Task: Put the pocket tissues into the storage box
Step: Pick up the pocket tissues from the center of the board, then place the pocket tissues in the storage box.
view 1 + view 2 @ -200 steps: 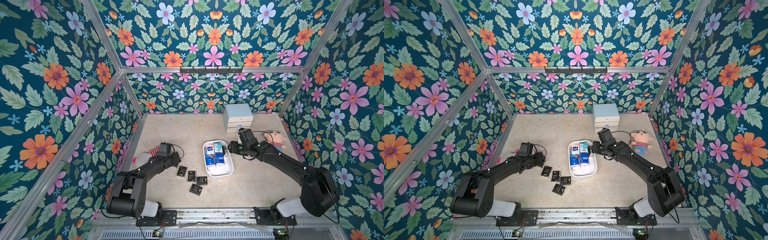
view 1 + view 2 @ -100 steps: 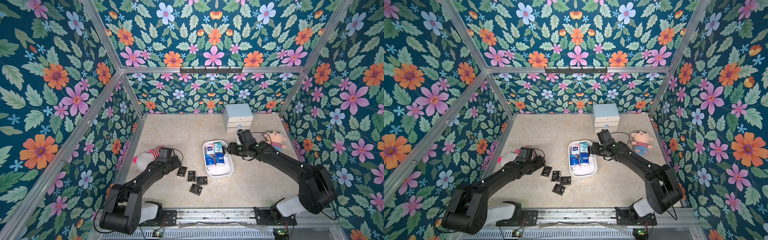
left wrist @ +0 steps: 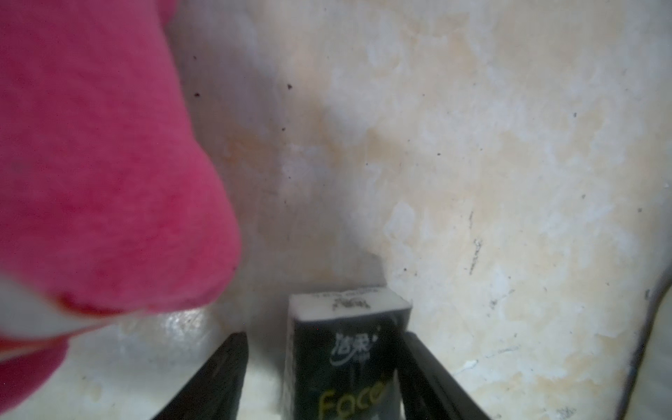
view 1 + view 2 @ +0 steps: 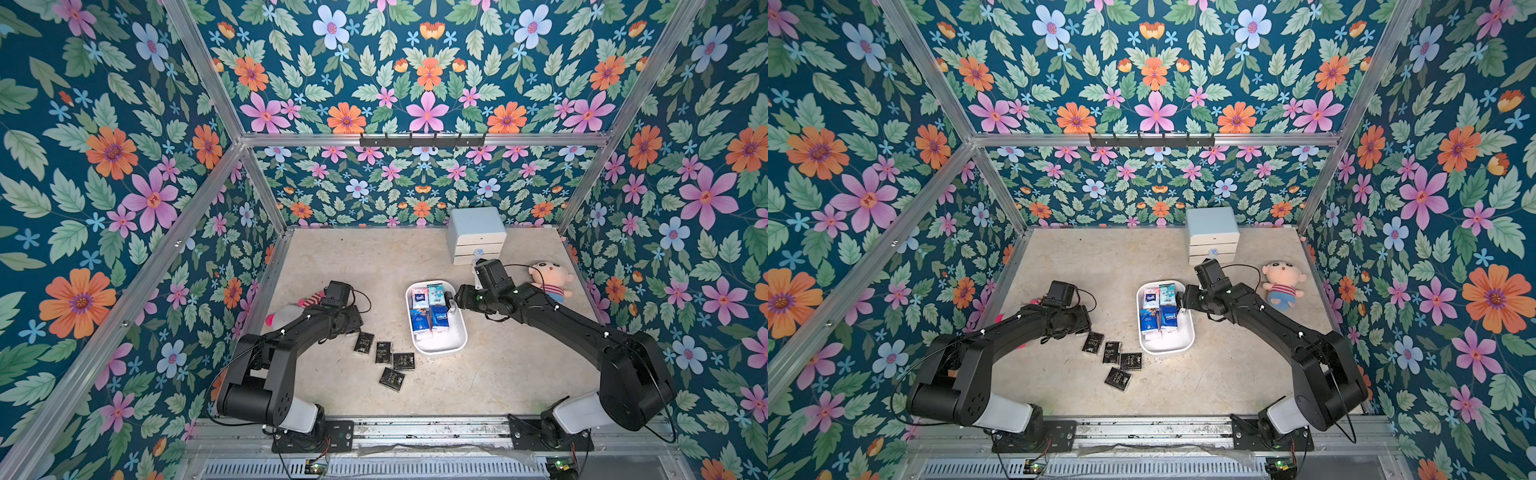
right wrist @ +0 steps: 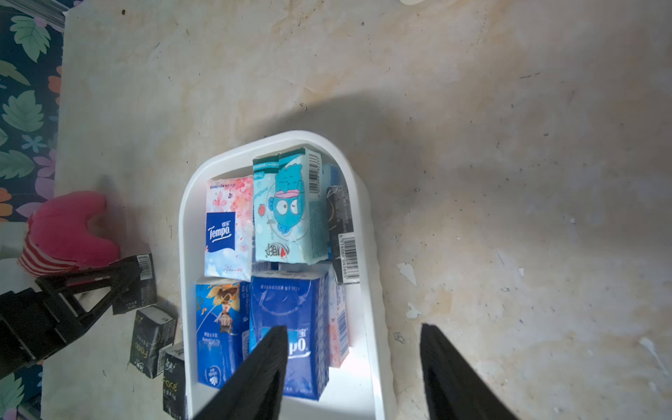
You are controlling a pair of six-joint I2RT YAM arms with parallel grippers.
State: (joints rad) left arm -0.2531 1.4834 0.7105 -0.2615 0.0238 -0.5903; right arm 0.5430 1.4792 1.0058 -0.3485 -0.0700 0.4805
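Bright even top views, partly shaded wrist views, pink plush (image 3: 102,163) blurred

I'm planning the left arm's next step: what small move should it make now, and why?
Probably close the left gripper on the black packet: it lies on the table between the open jaws, a gap showing on one side, so nothing grips it yet.

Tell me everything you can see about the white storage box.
The storage box is a white oblong tub of smooth-looking plastic, rounded corners, low walls, standing flat on the beige table. Coloured tissue packets fill its far part; its near end is bare. The open right pincer straddles its right wall. Black packets lie close beside its left wall.
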